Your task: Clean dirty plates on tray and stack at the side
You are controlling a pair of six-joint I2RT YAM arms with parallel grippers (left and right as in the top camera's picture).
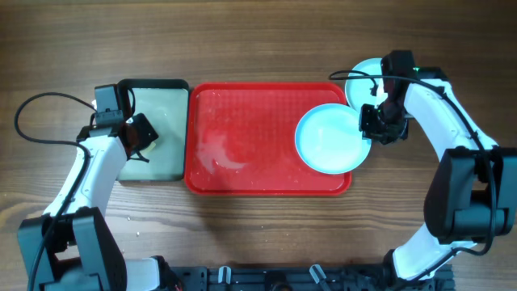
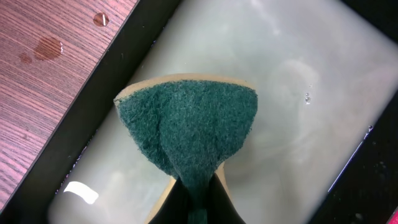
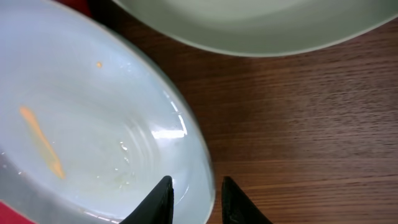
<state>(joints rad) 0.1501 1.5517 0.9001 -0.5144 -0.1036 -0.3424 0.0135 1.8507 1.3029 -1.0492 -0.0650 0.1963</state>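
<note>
A pale turquoise plate (image 1: 327, 139) lies at the right end of the red tray (image 1: 242, 174) and juts over its right rim. In the right wrist view this plate (image 3: 93, 124) carries an orange streak and wet smears. My right gripper (image 1: 368, 128) straddles its right rim (image 3: 196, 199), one finger inside and one outside, closing on it. A second pale plate (image 1: 363, 77) rests on the table behind, also in the right wrist view (image 3: 249, 18). My left gripper (image 2: 196, 202) is shut on a green sponge (image 2: 186, 124). A third plate is out of view.
The sponge hangs over a small black-rimmed tray (image 1: 166, 121) with a pale inside, left of the red tray. Water smears lie on the red tray's left half (image 1: 218, 153). Droplets sit on the wood (image 2: 50, 46) beside the black tray.
</note>
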